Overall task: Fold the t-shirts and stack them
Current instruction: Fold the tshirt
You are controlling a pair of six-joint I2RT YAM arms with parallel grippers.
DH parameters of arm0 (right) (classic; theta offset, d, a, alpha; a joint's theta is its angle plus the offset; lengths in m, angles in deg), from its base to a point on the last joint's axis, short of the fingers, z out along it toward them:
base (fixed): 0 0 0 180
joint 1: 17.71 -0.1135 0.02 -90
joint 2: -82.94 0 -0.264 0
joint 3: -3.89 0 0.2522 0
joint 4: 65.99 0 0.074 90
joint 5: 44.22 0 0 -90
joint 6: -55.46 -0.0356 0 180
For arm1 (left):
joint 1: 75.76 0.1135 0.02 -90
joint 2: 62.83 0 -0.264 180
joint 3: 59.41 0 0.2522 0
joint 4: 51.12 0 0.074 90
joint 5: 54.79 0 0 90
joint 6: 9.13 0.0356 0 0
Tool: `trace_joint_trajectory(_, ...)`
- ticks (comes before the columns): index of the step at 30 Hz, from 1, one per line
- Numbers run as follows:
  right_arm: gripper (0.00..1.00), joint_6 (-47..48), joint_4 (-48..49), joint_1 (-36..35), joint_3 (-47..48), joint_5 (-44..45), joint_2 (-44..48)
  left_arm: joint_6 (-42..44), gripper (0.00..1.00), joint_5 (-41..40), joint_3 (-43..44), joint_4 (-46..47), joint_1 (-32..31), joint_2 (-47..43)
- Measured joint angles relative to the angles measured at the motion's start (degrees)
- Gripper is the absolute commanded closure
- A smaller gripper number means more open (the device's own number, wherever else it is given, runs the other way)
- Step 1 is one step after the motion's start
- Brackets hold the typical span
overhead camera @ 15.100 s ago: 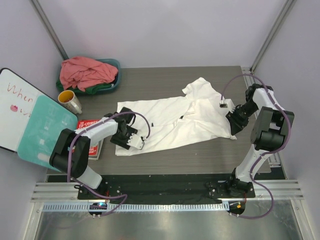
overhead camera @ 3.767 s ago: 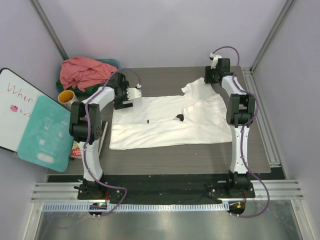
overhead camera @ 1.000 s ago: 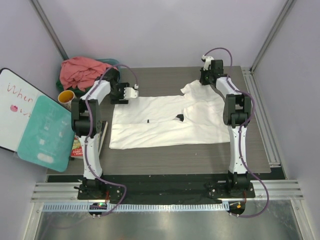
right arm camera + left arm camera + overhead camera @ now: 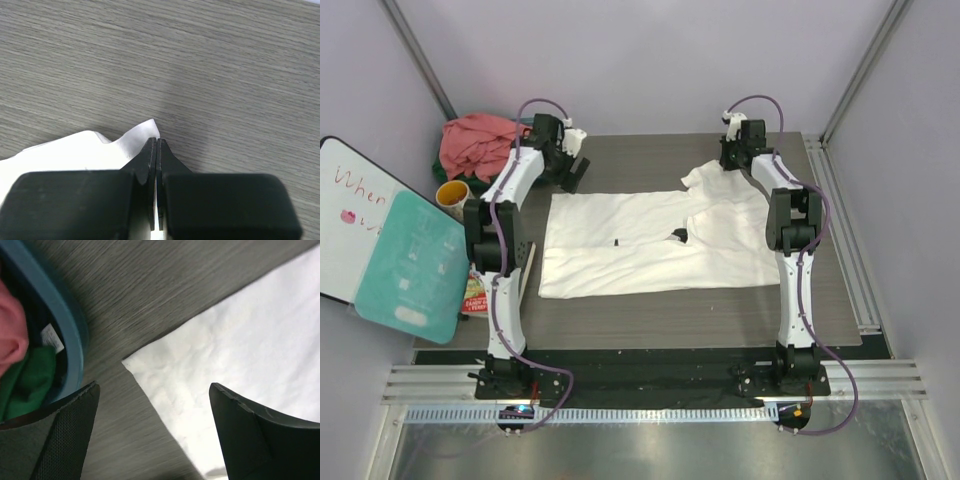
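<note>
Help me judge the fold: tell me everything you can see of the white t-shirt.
The white t-shirt is soft, thin-looking cloth lying flat on the table, spread sideways and partly folded, with one layer's edge running along its length. A sleeve sticks out at the far right, and a small black mark shows near the middle. The shut right gripper pinches the sleeve's edge. The open left gripper hangs above the far left corner without touching.

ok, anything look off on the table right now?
The white t-shirt lies unevenly: its left half is flat and its right half rumpled. One sleeve pokes toward the far edge, where the shut right gripper pinches its tip. Nothing looks spilled or damaged.
</note>
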Motion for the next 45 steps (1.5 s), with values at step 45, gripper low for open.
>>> trace_joint_trajectory(45, 0.99, 0.59, 0.04, -0.22, 0.00, 0.46, 0.00, -35.78, 0.27, -12.31, -0.26, 4.15, 0.74, 7.85)
